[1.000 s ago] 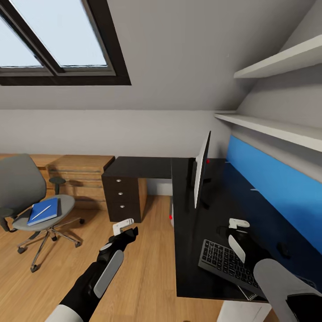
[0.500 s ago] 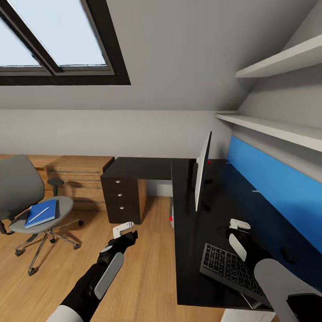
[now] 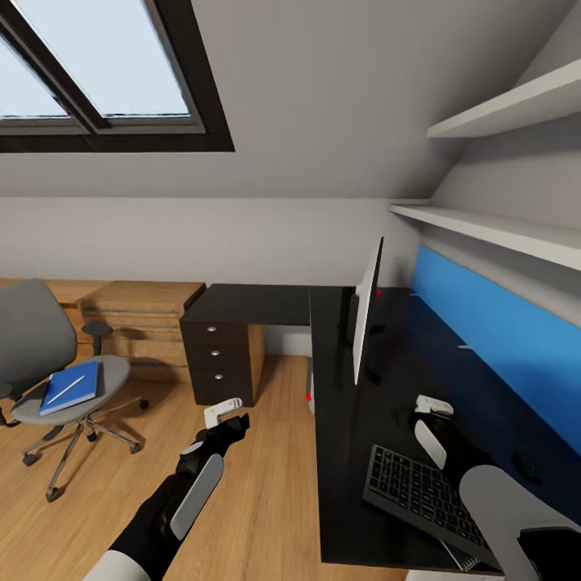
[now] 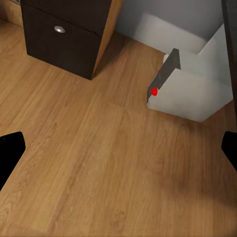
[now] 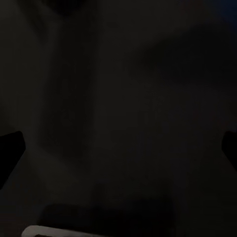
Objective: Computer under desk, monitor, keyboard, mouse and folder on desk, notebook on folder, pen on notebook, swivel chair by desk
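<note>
Flat bright blue folder lay on the seat of the grey upholstered swivel chair, well apart from the glossy black desk; a slim white pen lay slantwise on it. Chair's left side was cut off by the head view's edge. Wide monitor stood edge-on on the desk, its screen face unreadable. Dark keyboard lay on the desk near its front edge, far end hidden under the right arm; a spiral-bound corner poked out beneath it, too little showing to name. Small dark lump near the blue back panel, hard to make out. Silver-grey tower computer stood on the wood floor under the desk, red light lit. Left gripper hung over bare floor, fingers spread wide, holding nothing. Right gripper hovered above the desk beyond the keyboard; wrist view nearly black, fingertips at the frame edges, wide apart, empty.
</note>
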Robot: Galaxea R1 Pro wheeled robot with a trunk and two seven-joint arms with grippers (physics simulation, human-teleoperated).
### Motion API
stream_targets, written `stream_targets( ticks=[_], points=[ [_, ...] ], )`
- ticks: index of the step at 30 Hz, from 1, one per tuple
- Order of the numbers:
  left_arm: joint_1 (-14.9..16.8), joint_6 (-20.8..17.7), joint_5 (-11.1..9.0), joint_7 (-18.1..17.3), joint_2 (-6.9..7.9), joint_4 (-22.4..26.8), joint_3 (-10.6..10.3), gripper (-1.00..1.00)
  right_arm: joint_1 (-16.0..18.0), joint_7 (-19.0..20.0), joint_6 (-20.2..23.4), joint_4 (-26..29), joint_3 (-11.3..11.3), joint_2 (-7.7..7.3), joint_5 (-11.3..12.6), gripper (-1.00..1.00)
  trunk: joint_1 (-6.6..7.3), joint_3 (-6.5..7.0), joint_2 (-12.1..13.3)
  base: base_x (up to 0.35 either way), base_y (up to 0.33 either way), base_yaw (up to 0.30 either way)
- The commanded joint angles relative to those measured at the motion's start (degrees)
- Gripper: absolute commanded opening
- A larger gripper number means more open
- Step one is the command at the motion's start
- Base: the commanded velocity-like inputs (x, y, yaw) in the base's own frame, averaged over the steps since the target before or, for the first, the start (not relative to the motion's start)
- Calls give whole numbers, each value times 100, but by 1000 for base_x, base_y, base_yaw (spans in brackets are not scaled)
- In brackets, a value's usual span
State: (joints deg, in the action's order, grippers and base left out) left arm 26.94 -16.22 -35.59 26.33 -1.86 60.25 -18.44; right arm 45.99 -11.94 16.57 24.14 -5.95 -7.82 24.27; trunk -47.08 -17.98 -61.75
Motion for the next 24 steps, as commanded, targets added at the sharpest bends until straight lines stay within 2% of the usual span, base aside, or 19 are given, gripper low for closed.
stream_targets(
  ticks=[1,5,19,24],
  points=[
    [5,-13,-42,45,2,12,-11,100,3,-45,30,13,-26,-7,51,100,-23,-26,-47,0,0,0],
    [5,-13,-44,45,2,19,-11,100,5,-45,37,12,43,-8,46,100,-111,-98,-207,0,0,0],
    [5,-13,-45,47,2,17,-11,100,15,-46,64,4,67,-9,43,100,-419,-349,-769,0,0,0],
    [5,-13,-44,47,2,14,-11,100,23,-45,105,4,67,-9,43,100,-419,-349,-769,0,0,0]
  ],
)
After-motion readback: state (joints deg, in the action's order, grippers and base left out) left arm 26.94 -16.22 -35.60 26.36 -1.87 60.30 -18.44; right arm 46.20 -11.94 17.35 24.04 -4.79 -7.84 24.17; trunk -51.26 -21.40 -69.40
